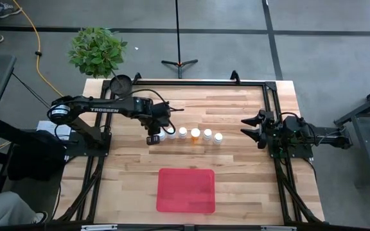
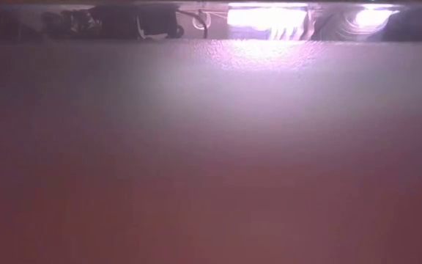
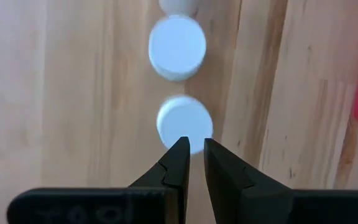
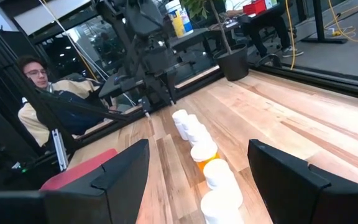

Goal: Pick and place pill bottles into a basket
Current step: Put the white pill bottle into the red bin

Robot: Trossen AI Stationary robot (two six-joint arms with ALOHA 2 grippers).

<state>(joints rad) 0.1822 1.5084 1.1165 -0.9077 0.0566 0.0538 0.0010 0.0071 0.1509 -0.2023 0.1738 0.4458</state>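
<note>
Pale wood is the table (image 1: 236, 167) under me. From above, the pill bottles (image 1: 195, 133) stand in one row running left to right across its middle. I count five white caps clear of my left gripper (image 1: 153, 138), one of them on an orange body. A sixth at the row's left end is half hidden by that gripper. One red basket (image 1: 186, 190) lies nearer the front edge, well apart from the row and with nothing in it. My right gripper (image 1: 255, 128) waits at the right side, fingers spread wide. A dark pot (image 1: 121, 83) and a green plant (image 1: 97, 51) sit at the far left corner.

The low view is almost all reddish blur, so I can tell nothing there.

Past my left wrist, my two fingers are pinched narrow and hold nothing. Their tips are at the edge of one cap (image 3: 184, 121). Whether they touch it I cannot tell. Two more caps lie beyond it.

Past my right wrist, the fingers stand wide, with the row of bottles between them. Two people are beyond the table.
</note>
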